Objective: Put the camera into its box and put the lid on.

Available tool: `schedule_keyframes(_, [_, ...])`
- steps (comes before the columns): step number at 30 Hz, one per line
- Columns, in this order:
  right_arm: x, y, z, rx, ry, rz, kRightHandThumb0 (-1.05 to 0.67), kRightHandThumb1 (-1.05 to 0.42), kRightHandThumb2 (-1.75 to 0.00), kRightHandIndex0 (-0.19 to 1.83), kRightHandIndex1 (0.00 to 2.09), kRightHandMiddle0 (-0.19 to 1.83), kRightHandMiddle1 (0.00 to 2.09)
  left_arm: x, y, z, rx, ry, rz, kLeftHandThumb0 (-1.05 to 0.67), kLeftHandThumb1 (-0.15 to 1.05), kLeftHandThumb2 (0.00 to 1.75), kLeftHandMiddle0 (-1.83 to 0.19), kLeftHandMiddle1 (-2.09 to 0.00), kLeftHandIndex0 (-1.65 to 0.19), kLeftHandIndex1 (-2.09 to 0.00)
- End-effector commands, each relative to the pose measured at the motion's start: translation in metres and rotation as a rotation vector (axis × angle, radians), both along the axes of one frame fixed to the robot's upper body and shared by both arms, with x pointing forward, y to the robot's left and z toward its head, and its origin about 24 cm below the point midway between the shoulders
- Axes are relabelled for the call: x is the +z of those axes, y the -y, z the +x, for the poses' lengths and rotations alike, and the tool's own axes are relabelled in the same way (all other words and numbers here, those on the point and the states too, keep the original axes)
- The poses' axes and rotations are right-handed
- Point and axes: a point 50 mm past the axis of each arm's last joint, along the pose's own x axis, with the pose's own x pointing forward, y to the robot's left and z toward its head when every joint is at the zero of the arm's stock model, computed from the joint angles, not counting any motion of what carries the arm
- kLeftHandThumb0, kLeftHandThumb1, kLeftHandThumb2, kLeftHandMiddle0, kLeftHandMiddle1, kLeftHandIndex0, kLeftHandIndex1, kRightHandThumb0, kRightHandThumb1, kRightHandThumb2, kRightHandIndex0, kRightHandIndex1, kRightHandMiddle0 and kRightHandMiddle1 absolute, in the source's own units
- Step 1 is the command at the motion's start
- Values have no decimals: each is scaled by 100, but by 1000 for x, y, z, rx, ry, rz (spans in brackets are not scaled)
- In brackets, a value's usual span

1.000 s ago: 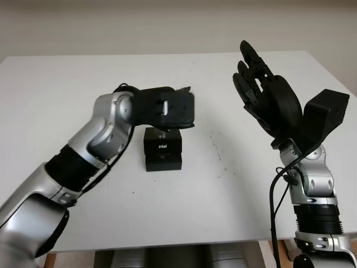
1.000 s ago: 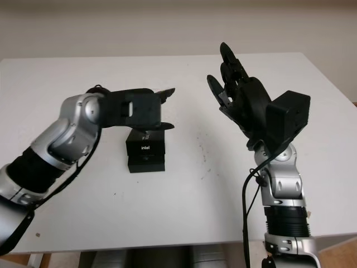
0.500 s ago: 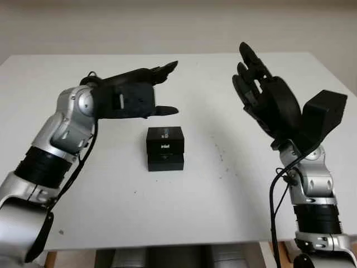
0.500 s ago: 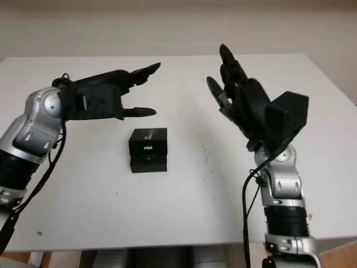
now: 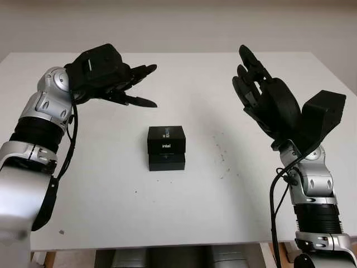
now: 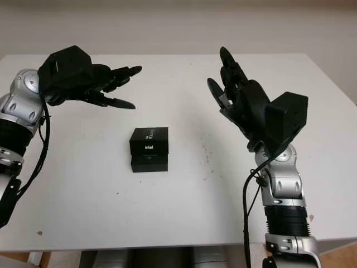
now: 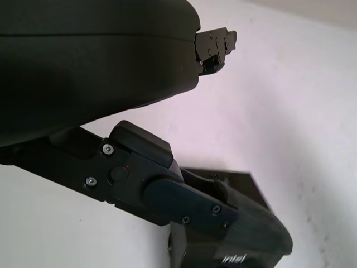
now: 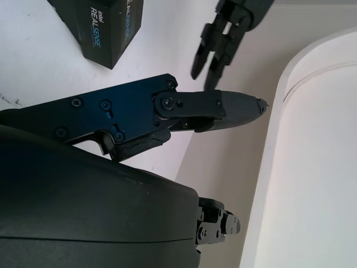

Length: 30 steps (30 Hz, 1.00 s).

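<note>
Fingers point(image 5: 142, 102) on the left hand point(image 5: 106, 75) stick out over the table point(image 5: 184, 218) and hold nothing, so that hand is open. It hangs in the air at the far left side, well apart from the box point(image 5: 166, 147). Fingers on the right hand point(image 5: 268, 103) point up and also hold nothing, so this hand is open too. It is raised above the right side of the table, palm turned toward the middle.

One small black box sits near the middle of the white table, between the two hands. Neither hand touches it. The lid point(image 5: 166, 139) is on top, and it has the white word "intel" on its front side. Under the lid you can see the lower part of the box as a dark band. Whether the camera is inside cannot be told, because the box is closed.

From the left wrist, a corner of the box point(image 7: 245, 223) shows past a black finger. From the right wrist, the box point(image 8: 103, 28) shows the words "REALSENSE" on its side, and the other hand's fingers point(image 8: 220, 42) reach in beyond it.

Two arms, two hands, one box, one lid.
</note>
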Motion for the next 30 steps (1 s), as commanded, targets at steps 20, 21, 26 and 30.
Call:
schedule_keyframes(20, [6,4,-1,-29,20,-18,-62,-105,-33,-9,6,-1,7,-5,28,-3,-138,-83,-14,-93,92,5,17,-2,19,0])
schedule_keyframes(21, [6,4,-1,-28,19,-16,-62,-105,-32,-10,5,-1,6,-5,29,-3,-142,-80,-11,-93,92,5,18,-1,19,0])
schedule_keyframes(26, [6,4,-2,-33,17,-33,-63,-105,-33,-10,5,-2,6,-9,36,-2,-140,-71,36,-93,92,5,19,0,19,0])
schedule_keyframes(30, [6,4,-2,-33,18,-24,-62,-105,-34,-9,6,-1,6,-11,40,-3,-145,-84,96,-99,91,5,-3,-11,19,0])
